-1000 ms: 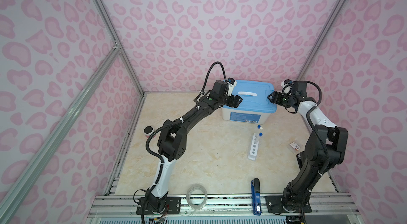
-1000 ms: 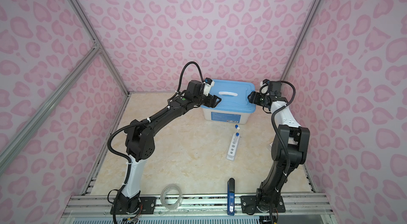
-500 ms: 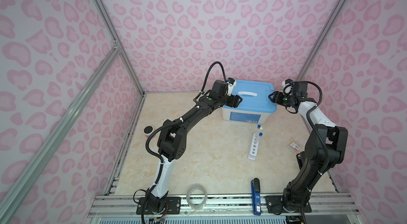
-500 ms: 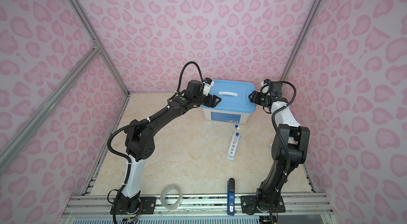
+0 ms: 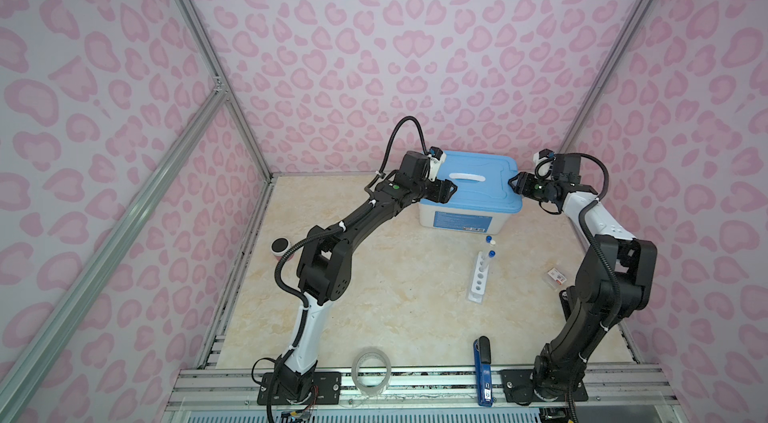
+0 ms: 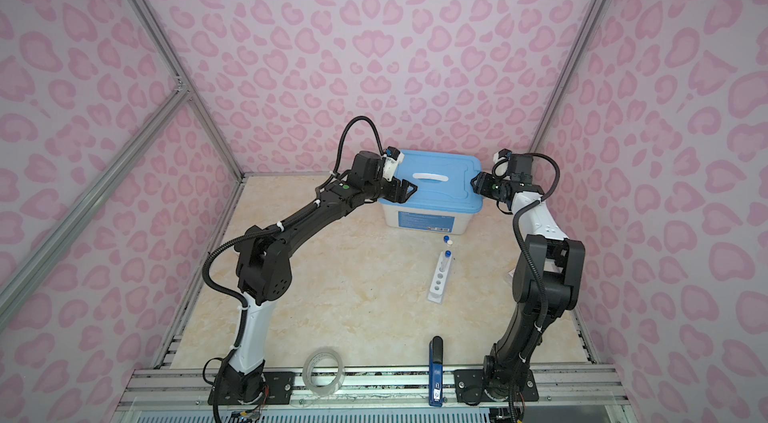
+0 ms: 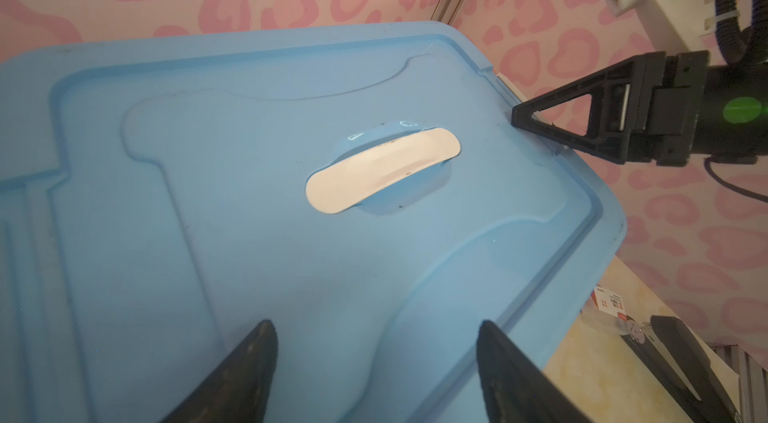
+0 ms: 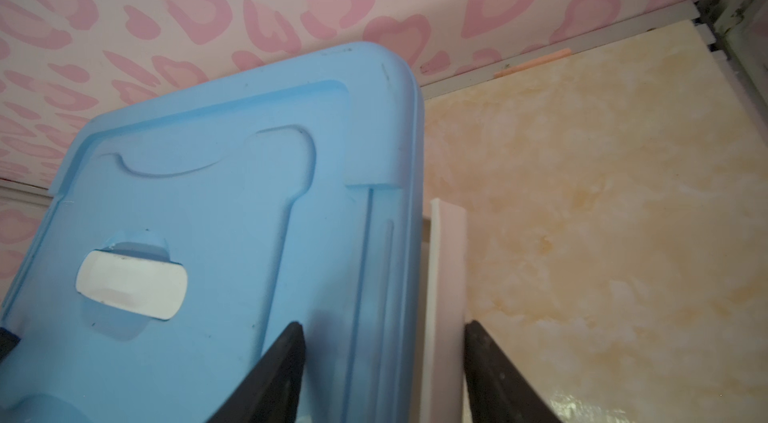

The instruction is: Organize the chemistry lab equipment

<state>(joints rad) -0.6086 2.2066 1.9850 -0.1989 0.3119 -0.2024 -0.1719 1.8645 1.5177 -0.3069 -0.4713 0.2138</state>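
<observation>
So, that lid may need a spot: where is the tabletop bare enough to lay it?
The widest bare tabletop lies between the left arm and the white rack, from the blue-lidded bin forward to the tape roll and stapler. A narrower strip, holding a small packet, runs between rack and right arm. Crowded: around the bin, an arm at each end.

Legible text: none seen | storage box [image 5: 428, 215] front label [image 5: 459, 220]: print was too small | stapler [image 5: 482, 360] sticker: illegible | small packet [image 5: 556, 276]: red marks, unreadable
</observation>
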